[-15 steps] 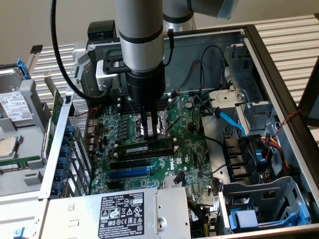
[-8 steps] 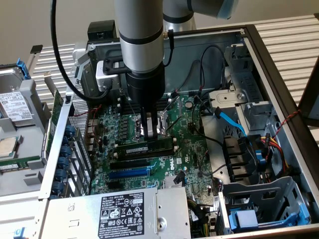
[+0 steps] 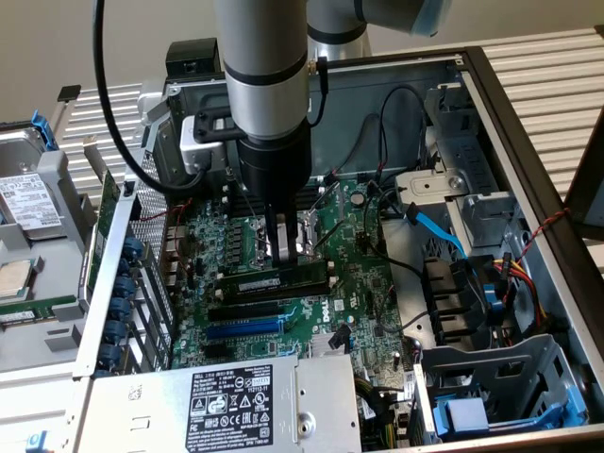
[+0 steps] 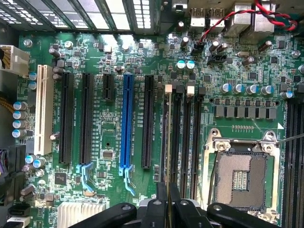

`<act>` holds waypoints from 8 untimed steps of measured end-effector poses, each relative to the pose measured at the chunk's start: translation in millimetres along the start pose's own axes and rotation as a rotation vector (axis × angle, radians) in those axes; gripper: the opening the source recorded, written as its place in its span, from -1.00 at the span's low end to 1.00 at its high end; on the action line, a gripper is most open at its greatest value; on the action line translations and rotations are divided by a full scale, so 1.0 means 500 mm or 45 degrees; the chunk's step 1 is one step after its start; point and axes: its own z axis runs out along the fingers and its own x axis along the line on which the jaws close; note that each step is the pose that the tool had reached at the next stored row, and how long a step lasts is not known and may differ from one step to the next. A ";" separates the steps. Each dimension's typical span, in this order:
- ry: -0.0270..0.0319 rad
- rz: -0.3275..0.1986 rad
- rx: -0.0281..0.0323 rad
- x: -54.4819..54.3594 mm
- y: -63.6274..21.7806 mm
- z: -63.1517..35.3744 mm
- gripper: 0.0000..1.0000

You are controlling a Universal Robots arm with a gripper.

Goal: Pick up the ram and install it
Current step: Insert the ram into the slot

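- Currently, I am reaching my arm (image 3: 269, 85) down from above into an open computer case (image 3: 500, 104).
- My gripper (image 3: 275, 253) is hanging over the middle of the green motherboard (image 3: 363, 250), with its two narrow fingers pointing straight down.
- I am pinching the ram (image 3: 283, 279) between those fingers, which are closed tightly on its thin upper edge about midway along its length.
- Seen from the exterior view, the ram is showing as a long dark stick with a small pale label. It is standing on edge just beside the metal processor socket (image 3: 307, 236).
- Whether it is sitting fully down in a slot, I cannot tell.
- Through the wrist view, my gripper (image 4: 167, 204) is showing its fingers nearly together. The ram (image 4: 166, 142) is appearing edge-on as a thin line running away from them, alongside the black memory slots (image 4: 187, 142).
- Those slots are lying between the processor socket (image 4: 240, 178) on one side and the blue expansion slot (image 4: 127, 118) on the other.
- A grey power supply (image 3: 311, 406) with a black-and-white label is sitting at the near edge of the case in the exterior view.
- A blue cable (image 3: 439, 231) is curving across the case toward the exterior view's right.
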 end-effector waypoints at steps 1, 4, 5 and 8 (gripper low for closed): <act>-0.0005 0.000 0.0002 0.000 0.000 0.000 -0.73; -0.0007 0.000 0.0015 0.001 0.000 0.000 -0.73; -0.0007 0.000 0.0019 0.002 0.000 0.000 -0.73; -0.0019 0.000 0.0030 0.002 0.000 0.000 -0.73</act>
